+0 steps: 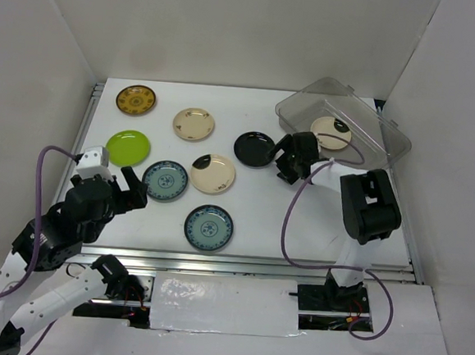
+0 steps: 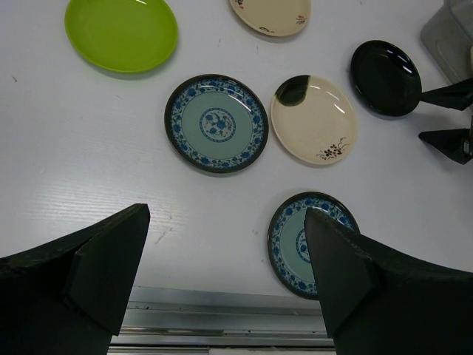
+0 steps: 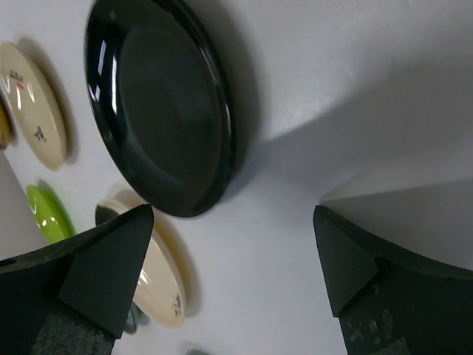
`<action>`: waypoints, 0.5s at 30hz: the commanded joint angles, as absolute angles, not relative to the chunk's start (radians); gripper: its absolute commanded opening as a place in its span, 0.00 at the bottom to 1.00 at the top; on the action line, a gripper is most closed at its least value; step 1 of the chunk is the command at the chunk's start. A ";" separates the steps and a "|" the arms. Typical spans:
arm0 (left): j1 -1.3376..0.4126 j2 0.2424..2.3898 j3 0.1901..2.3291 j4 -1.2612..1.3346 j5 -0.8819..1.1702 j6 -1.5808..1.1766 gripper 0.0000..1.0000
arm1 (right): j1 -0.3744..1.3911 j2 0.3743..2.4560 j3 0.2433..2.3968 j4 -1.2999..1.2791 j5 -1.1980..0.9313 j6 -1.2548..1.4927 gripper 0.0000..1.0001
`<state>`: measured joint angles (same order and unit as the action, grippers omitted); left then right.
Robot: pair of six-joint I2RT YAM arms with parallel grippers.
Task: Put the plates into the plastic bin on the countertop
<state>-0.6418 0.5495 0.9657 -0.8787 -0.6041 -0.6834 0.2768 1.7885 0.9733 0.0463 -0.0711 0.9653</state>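
The bin (image 1: 309,101) sits at the desk's (image 1: 259,220) far right corner, with one plate (image 1: 330,132) in it. Seven more plates (image 1: 213,173) lie on the desk left of the bin, the closest plate (image 1: 254,149) near its left end.

Lying flat, apart, on white worktop (image 1: 300,223): mustard plate (image 1: 136,100), cream plate (image 1: 194,124), lime plate (image 1: 128,147), glossy black plate (image 1: 253,149), patched cream plate (image 1: 212,174), far blue-green plate (image 1: 165,180), near blue-green plate (image 1: 209,227). Inside clear plastic bin (image 1: 302,109), far right: second patched plate (image 1: 328,134).
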 commanded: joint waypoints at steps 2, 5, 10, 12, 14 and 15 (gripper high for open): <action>-0.640 0.517 0.960 -0.845 -0.618 -0.678 0.99 | 0.267 1.902 1.100 0.098 -0.084 1.040 0.95; -0.640 0.509 0.960 -0.847 -0.620 -0.680 0.99 | 0.268 1.966 1.146 0.058 -0.065 1.083 0.87; -0.640 0.496 0.960 -0.842 -0.614 -0.675 0.99 | 0.279 2.002 1.193 0.022 -0.046 1.103 0.56; -0.640 0.499 0.959 -0.844 -0.614 -0.675 0.99 | 0.284 2.000 1.200 0.008 -0.038 1.103 0.42; -0.640 0.495 0.960 -0.842 -0.614 -0.675 0.99 | 0.287 2.000 1.203 0.008 -0.046 1.100 0.29; -0.640 0.495 0.960 -0.842 -0.614 -0.673 0.99 | 0.285 2.002 1.204 0.008 -0.048 1.097 0.27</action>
